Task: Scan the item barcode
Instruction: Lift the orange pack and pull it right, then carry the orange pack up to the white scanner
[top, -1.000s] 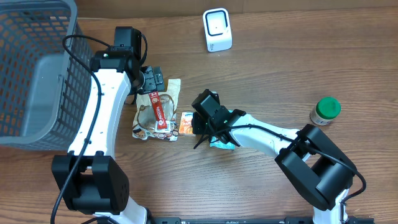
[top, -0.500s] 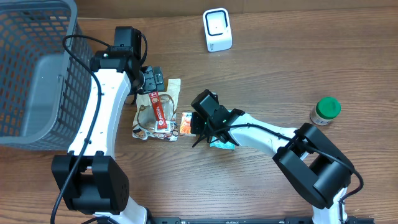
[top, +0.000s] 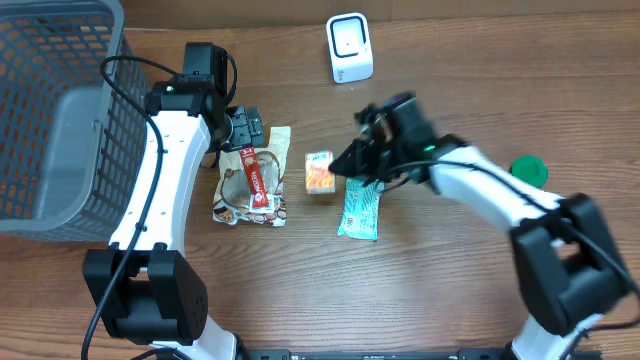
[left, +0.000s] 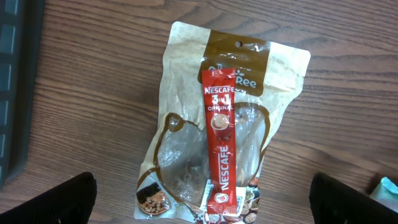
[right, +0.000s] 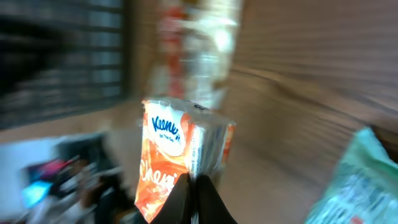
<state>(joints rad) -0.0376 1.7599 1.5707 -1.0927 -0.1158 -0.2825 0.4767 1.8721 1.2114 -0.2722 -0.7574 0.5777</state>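
Overhead view of a wooden desk (top: 450, 300) with two robot arms. Near the middle, an orange Kleenex tissue pack (top: 319, 172), pinched at one edge by the right gripper (top: 343, 167), jaws closed tight on it. Just right of the pack, a teal packet (top: 360, 210) flat on the desk. Farther up, well apart from the pack, a small white scanner (top: 349, 47). Left of the pack, a brown snack pouch (top: 250, 185) with a red Nescafe coffee stick (top: 260, 180) on top. Above the pouch, the left gripper (top: 243, 128), jaws spread wide and holding nothing; in the left wrist view, only its dark fingers (left: 62, 200) at the two lower corners. At far left, a grey mesh basket (top: 50, 120). At far right, a green-lidded jar (top: 530, 170), partly hidden behind the right arm. Right wrist view heavily blurred.
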